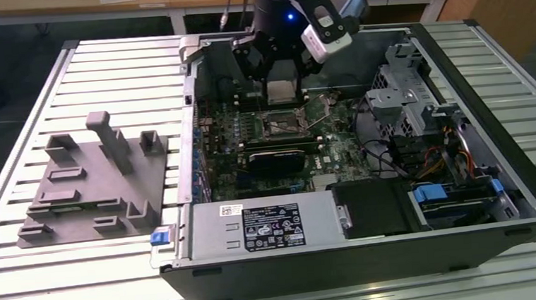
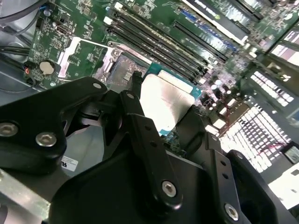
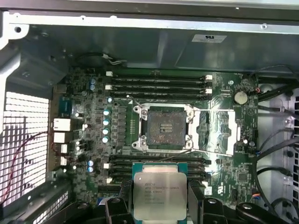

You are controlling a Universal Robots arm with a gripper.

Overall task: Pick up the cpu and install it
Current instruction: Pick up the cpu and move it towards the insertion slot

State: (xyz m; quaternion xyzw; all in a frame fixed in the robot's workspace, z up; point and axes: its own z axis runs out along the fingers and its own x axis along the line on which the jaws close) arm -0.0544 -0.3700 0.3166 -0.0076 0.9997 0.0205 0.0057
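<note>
The gripper [image 1: 280,85] is closed on the cpu [image 1: 281,90] and holds it up in the air inside the open case [image 1: 371,263]. In the exterior view the 2 fingers [image 3: 195,198] press the chip at 9 o'clock and 3 o'clock, on 2 side edges. The shiny top faces up and sits right between the fingers in both wrist views.

The cpu looks small, flat and light. It is stiff, so I think it will not bend. The metal top looks smooth, so it may slip if the hold is weak. The bottom side is likely easy to hurt, so the edges are the best place to hold it, just as it is held now.

The empty socket [image 3: 166,128] waits on the green board [image 1: 343,145]. In the exterior view the socket is near the cpu, at 6 o'clock from it. The cpu does not touch the socket. It hangs above the board and is not yet over the hole.
</note>
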